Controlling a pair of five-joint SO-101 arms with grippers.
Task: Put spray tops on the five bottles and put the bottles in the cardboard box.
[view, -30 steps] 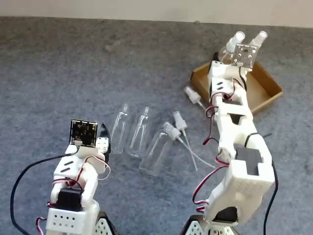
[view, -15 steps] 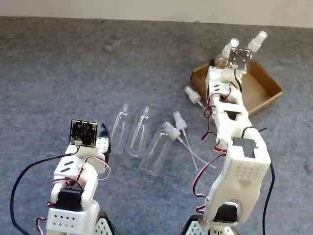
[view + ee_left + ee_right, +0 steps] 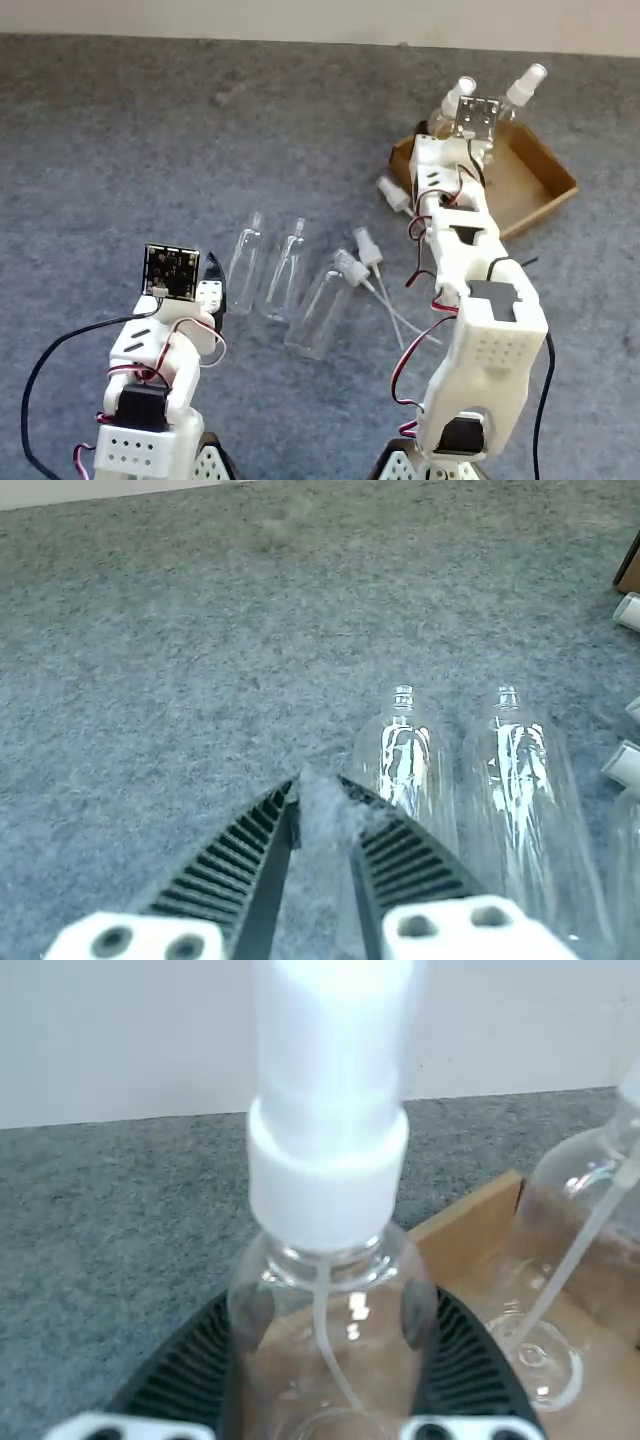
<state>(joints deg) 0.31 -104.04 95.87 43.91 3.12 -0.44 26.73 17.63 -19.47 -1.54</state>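
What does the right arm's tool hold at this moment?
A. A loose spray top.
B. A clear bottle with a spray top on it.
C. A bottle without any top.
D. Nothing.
B: in the right wrist view the right tool is shut on a clear bottle that bears a white spray top.

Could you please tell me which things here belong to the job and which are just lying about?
Job: held capped bottle, boxed capped bottle, three uncapped bottles, three loose spray tops, cardboard box.
Just there: grey carpet, left gripper.
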